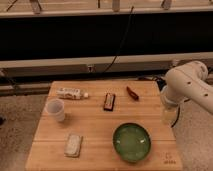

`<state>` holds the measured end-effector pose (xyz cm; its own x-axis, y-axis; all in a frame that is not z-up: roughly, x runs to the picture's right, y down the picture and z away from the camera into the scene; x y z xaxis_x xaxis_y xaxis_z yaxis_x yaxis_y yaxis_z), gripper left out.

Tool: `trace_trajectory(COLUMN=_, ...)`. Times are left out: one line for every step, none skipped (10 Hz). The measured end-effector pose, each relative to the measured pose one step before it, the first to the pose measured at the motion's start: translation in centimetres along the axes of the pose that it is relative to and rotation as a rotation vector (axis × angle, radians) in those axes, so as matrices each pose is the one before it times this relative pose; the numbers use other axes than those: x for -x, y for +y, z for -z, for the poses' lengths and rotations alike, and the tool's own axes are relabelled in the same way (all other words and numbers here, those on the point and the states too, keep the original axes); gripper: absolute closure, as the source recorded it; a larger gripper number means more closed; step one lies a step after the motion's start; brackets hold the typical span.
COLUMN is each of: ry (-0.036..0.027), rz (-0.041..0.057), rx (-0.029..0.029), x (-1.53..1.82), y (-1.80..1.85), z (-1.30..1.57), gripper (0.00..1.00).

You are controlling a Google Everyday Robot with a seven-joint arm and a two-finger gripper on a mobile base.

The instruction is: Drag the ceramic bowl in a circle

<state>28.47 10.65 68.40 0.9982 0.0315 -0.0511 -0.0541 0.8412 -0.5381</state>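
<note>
Ceramic bowl (132,142): we see it upright on the front right part of the counter (92,127), glossy green with a paler centre, and nothing touches it.
Gripper (168,114): it hangs below the white arm (189,86) at the counter's right edge, behind and to the right of the bowl and apart from it. We cannot make out whether the gripper is parted or closed.
White cup (55,109): we see it upright near the left edge.
Bottle (71,93): it lies on its side at the back left, just behind the cup.
Dark flat packet (109,101): it lies mid-counter, behind the bowl.
Reddish-brown item (132,93): it lies slanted at the back, right of the packet.
Pale block (73,144): we find it at the front left, well apart from the bowl.
</note>
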Motion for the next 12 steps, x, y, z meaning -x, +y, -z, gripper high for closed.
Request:
trace_trajectory(ry=0.00003, rz=-0.00008, rx=0.00003, x=-0.003, y=0.001, z=-0.001, gripper=0.2)
trace_trajectory(ry=-0.00001, rz=0.00006, rx=-0.00003, x=0.001, y=0.0, z=0.0, gripper=0.2)
trace_trajectory(ry=-0.00001, rz=0.0, rx=0.0, x=0.001, y=-0.001, z=0.001, gripper=0.2)
trace_trajectory(ry=-0.00002, rz=-0.00003, rx=-0.00002, x=-0.002, y=0.001, z=-0.002, gripper=0.2)
trace_trajectory(ry=0.00002, rz=0.00002, rx=0.00004, x=0.002, y=0.0, z=0.0, gripper=0.2)
trace_trajectory(ry=0.00004, rz=0.00003, rx=-0.00004, x=-0.002, y=-0.001, z=0.001, gripper=0.2)
trace_trajectory(ry=-0.00003, rz=-0.00002, rx=0.00004, x=0.002, y=0.001, z=0.0, gripper=0.2)
trace_trajectory(ry=-0.00005, rz=0.0, rx=-0.00004, x=0.002, y=-0.002, z=0.001, gripper=0.2)
trace_trajectory(ry=-0.00001, rz=0.00009, rx=0.00004, x=0.001, y=0.001, z=-0.004, gripper=0.2)
trace_trajectory(ry=0.0018, rz=0.0028, rx=0.00205, x=0.028, y=0.089, z=-0.109, gripper=0.2)
trace_trajectory(ry=0.00529, rz=0.00994, rx=0.00819, x=0.065, y=0.302, z=-0.457, gripper=0.2)
trace_trajectory(ry=0.00801, rz=0.01783, rx=0.01751, x=0.133, y=0.696, z=-1.239, gripper=0.2)
